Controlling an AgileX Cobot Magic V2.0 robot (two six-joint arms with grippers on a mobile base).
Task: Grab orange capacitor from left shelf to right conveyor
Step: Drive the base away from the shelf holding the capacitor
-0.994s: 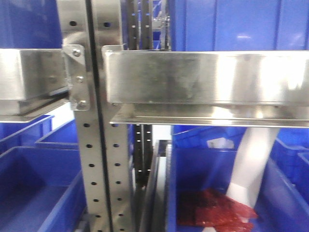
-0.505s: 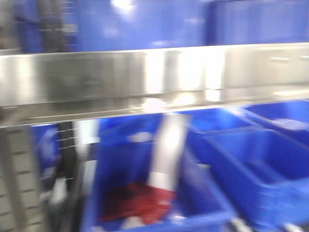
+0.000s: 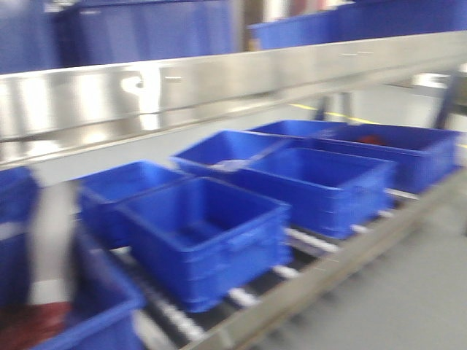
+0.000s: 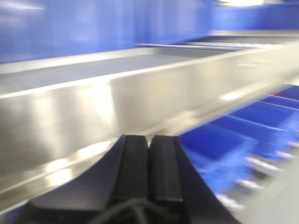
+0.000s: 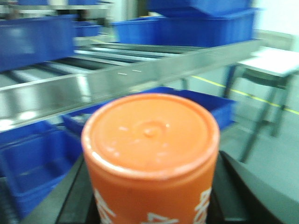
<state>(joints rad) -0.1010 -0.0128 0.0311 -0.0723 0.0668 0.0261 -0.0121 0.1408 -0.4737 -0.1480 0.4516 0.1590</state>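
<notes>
Right jaws pinch the orange cylindrical capacitor (image 5: 149,154) upright; left jaws are pressed together, empty. Hold that grip firm, then release only over the steel roller conveyor (image 3: 312,241) beside blue plastic bins (image 3: 211,233).

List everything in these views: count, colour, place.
orange capacitor: one, orange with white lettering, filling the right wrist view.
blue bins: several, blue, in rows on the rollers; blur hides the count.
red parts: one heap, red, in the bottom-left bin.
steel shelf rail: one, silver, above the bins.
rollers: several, pale, under the bins.
table: one, white top, dark legs, right edge of right wrist view.
floor line: one, yellow, on grey floor near the table.
left tool: one, black, shut, empty.
right tool: one, black, shut on the orange capacitor.
</notes>
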